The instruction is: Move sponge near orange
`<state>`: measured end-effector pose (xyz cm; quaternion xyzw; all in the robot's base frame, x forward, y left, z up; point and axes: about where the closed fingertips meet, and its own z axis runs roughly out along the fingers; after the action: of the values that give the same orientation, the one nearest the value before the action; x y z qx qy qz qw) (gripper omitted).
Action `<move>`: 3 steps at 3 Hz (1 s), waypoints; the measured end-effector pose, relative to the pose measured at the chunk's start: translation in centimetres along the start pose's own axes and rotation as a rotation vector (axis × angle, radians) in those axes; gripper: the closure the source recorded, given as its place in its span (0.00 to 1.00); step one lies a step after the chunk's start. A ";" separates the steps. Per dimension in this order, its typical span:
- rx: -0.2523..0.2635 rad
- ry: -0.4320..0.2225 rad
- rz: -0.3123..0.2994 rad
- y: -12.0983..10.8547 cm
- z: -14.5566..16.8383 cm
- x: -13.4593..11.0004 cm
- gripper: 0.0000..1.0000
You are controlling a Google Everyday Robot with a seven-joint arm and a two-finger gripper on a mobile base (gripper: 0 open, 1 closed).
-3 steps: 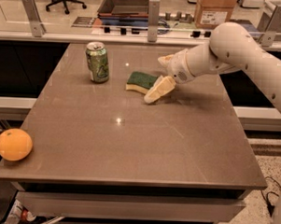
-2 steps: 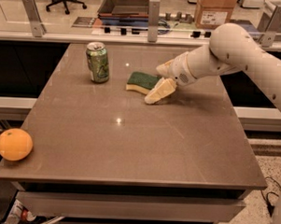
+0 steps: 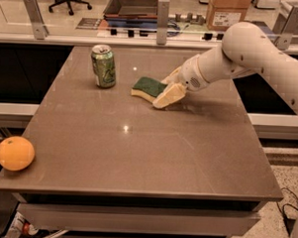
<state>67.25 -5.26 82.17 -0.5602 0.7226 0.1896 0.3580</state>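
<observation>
The sponge (image 3: 147, 86), dark green on top with a pale yellow body, lies flat on the brown table (image 3: 152, 156), right of the middle at the back. My gripper (image 3: 166, 88) is down at the sponge's right end and straddles it, with the white arm reaching in from the right. The orange (image 3: 15, 153) sits at the table's front left corner, far from the sponge and the gripper.
A green drink can (image 3: 103, 66) stands upright just left of the sponge. The table's front edge runs close below the orange. A railing with metal posts (image 3: 162, 15) runs behind the table.
The gripper has settled slightly lower and closer onto the sponge's right end. The sponge has shifted slightly left; the can and the orange have not moved.
</observation>
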 end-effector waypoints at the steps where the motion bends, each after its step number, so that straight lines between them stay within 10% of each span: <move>1: 0.000 0.000 0.000 0.0 -0.1 -0.1 0.88; 3: -0.005 0.000 -0.001 0.1 0.2 -0.1 1.00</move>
<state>67.23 -5.01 82.13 -0.5614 0.7218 0.1913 0.3567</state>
